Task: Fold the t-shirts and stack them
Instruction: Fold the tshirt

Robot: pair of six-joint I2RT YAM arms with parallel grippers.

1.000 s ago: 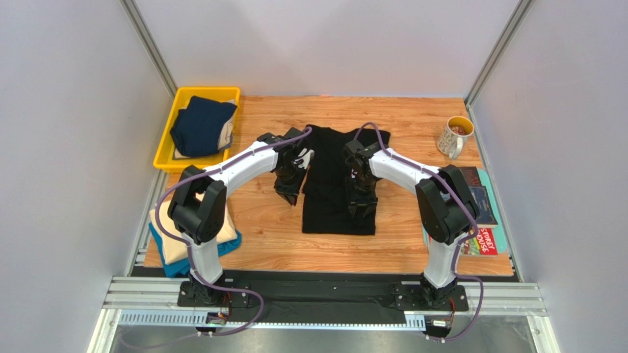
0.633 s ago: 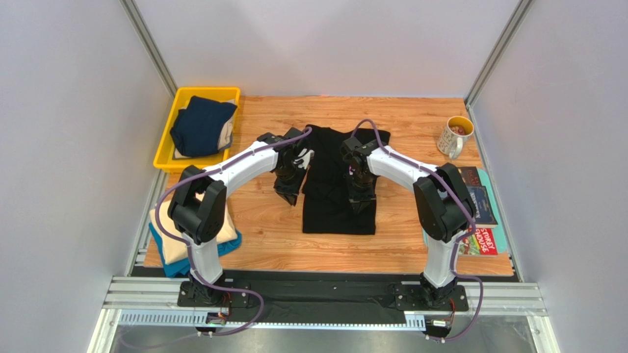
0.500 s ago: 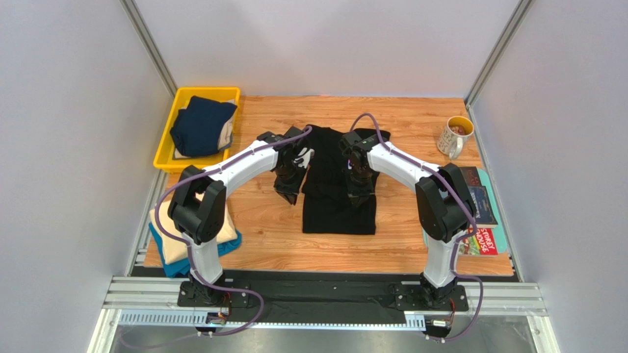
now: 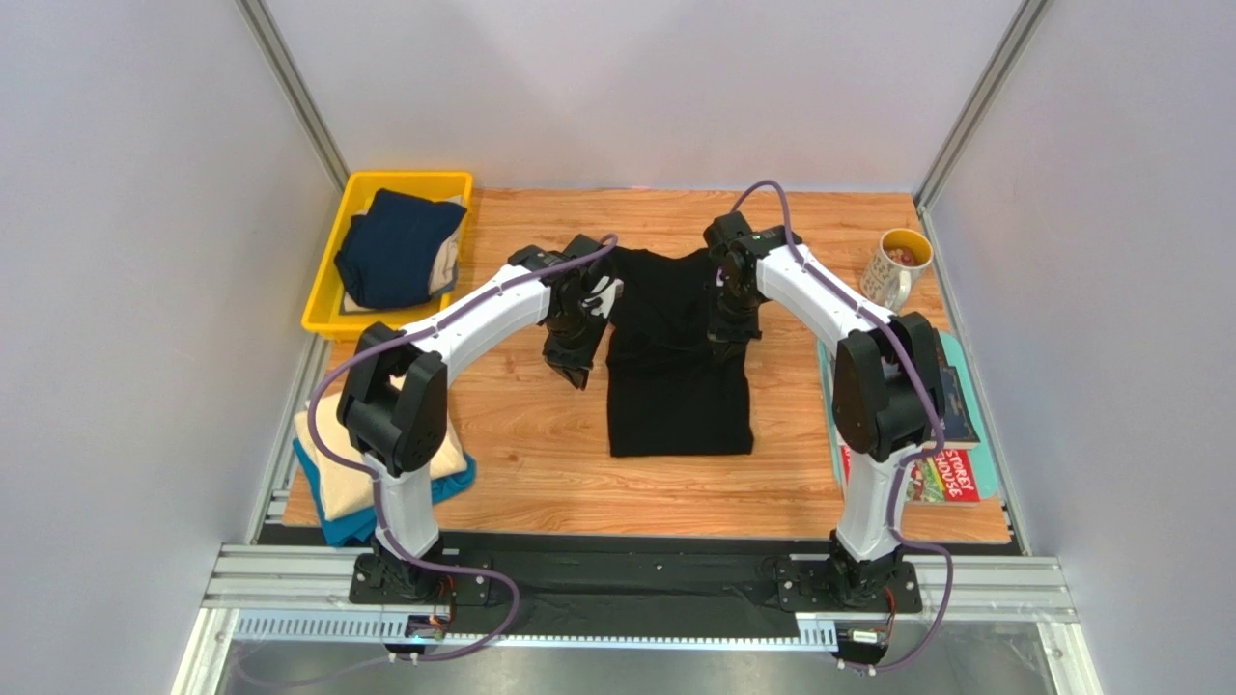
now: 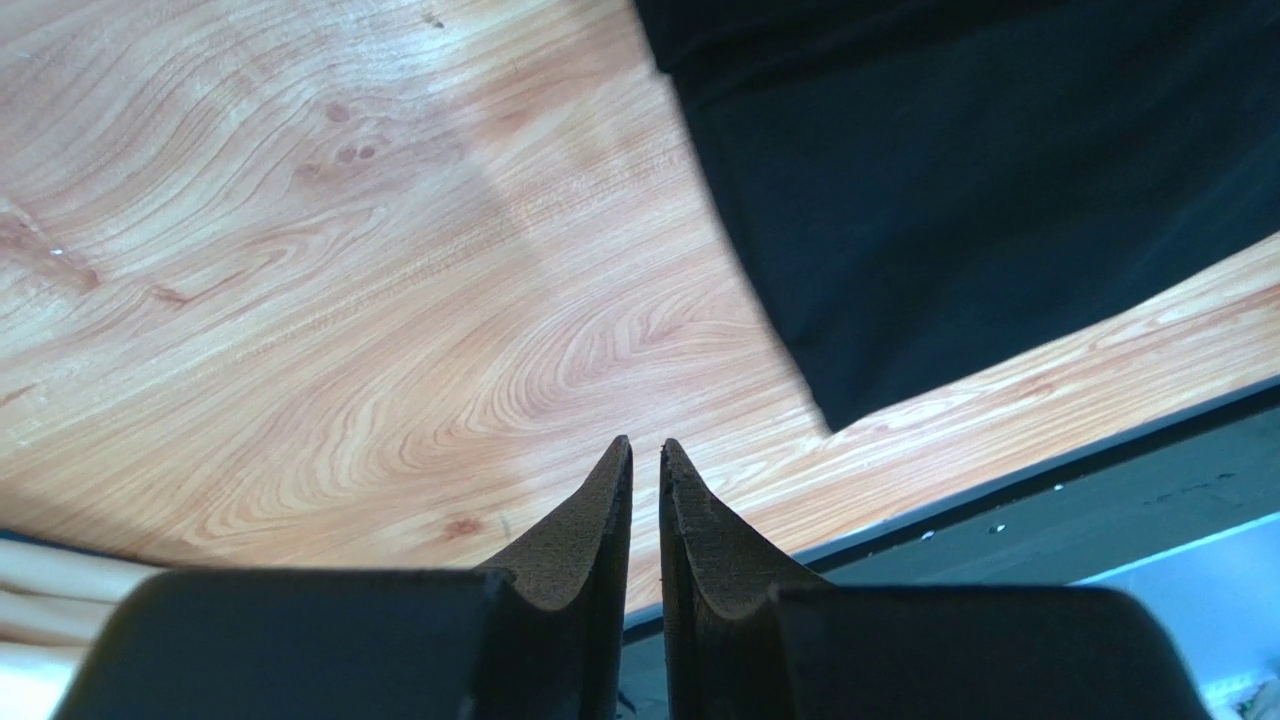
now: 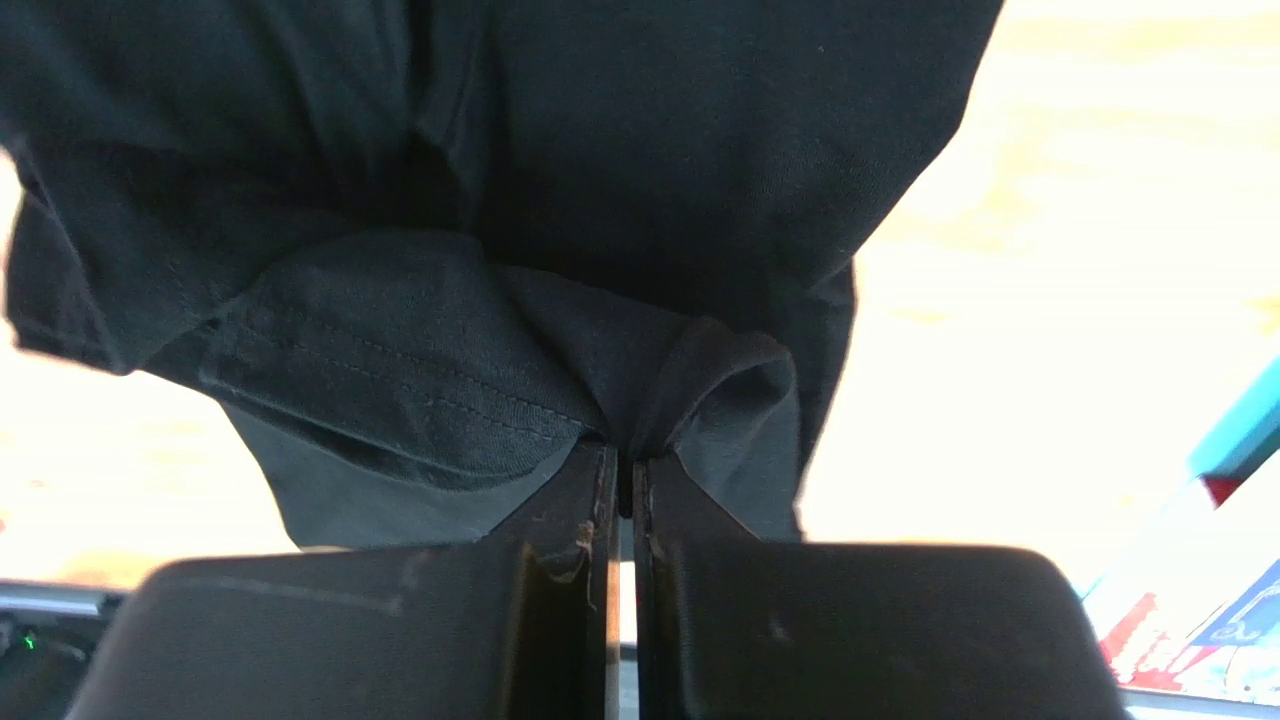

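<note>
black t-shirt point(image 4: 678, 362) lies mid-bench point(image 4: 508, 435); right fingers point(image 6: 624, 458) pinch a fold of its cloth, left fingers point(image 5: 643, 495), nearly closed and empty, hover just left of the shirt.

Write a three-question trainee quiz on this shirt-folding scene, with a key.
1. True or false: the right end effector is shut on the black t-shirt.
2. What lies in the yellow bin? A) mug B) navy t-shirt C) magazines
3. Fill in: the left end effector holds ____.

Key: 1 true; 2 B, the navy t-shirt; 3 nothing, only bare table shows beyond its nearly closed fingertips.
</note>
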